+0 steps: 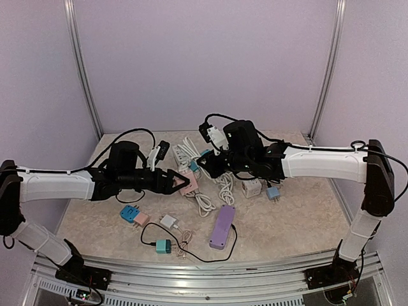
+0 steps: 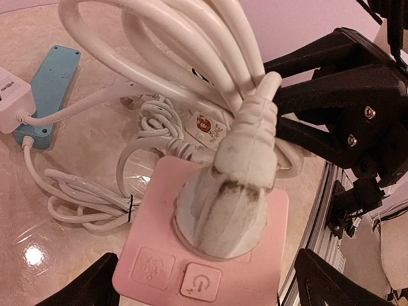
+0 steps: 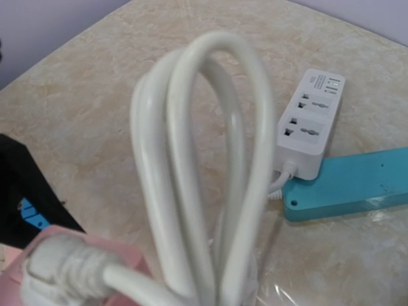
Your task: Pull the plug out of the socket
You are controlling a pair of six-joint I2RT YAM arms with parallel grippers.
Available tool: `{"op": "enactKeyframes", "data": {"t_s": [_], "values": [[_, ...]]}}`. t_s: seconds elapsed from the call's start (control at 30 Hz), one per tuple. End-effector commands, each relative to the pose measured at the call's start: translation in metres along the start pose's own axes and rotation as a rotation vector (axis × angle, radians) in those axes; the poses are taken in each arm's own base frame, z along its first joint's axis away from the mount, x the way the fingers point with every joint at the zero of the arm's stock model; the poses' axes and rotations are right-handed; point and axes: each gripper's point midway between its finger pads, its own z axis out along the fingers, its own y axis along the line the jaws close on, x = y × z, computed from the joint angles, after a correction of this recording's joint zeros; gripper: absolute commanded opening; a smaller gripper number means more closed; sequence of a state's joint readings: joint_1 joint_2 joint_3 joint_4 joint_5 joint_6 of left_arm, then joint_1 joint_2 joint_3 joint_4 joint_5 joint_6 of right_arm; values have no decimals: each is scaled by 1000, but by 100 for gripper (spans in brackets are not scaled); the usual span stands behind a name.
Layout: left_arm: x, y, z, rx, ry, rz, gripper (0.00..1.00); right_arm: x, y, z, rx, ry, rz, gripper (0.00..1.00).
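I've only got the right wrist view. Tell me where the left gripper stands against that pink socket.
Observer: The left gripper is open, one finger on each side of the pink socket; contact I cannot tell.
Operator: Report the plug.
Observer: The white plug sits seated in the socket's round recess.
Operator: Now the top view.
Observer: A purple power strip lies nearer the bases, apart from the socket.

— Was the light good?
— Bright, soft, from overhead — only faint shadows, one glare spot on the table (image 2: 25,275) in the left wrist view.
— Sharp?
— The near white cable (image 3: 189,159) looked soft; wrist views bowed at the edges.
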State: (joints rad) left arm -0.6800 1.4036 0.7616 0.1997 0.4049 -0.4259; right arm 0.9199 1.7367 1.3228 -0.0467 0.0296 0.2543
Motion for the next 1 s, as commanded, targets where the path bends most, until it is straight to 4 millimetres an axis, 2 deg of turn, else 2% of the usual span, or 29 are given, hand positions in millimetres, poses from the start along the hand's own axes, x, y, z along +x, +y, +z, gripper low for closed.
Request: {"op": "enactKeyframes", "data": {"t_s": [0.0, 0.17, 0.37, 0.57, 0.7, 0.83, 0.97], "values": [[-14, -8, 4, 41, -25, 48, 88, -68, 15, -32, -59, -220, 24, 0], [-15, -10, 4, 49, -24, 52, 80, -68, 14, -32, -65, -220, 31, 0], [-14, -12, 2, 57, -21, 60, 56, -65, 5, -30, -52, -214, 53, 0], [-14, -20, -4, 69, 9, 87, 37, -55, -9, -29, -59, -188, 95, 0], [-21, -37, -13, 118, 48, 112, 27, -45, -11, -35, -97, -175, 90, 1], [-18, -63, -21, 255, 170, 109, 19, -44, -1, -52, -153, -186, 3, 33], [-15, -81, -28, 379, 251, 128, 13, -37, 12, -72, -213, -175, -87, 53]]}}
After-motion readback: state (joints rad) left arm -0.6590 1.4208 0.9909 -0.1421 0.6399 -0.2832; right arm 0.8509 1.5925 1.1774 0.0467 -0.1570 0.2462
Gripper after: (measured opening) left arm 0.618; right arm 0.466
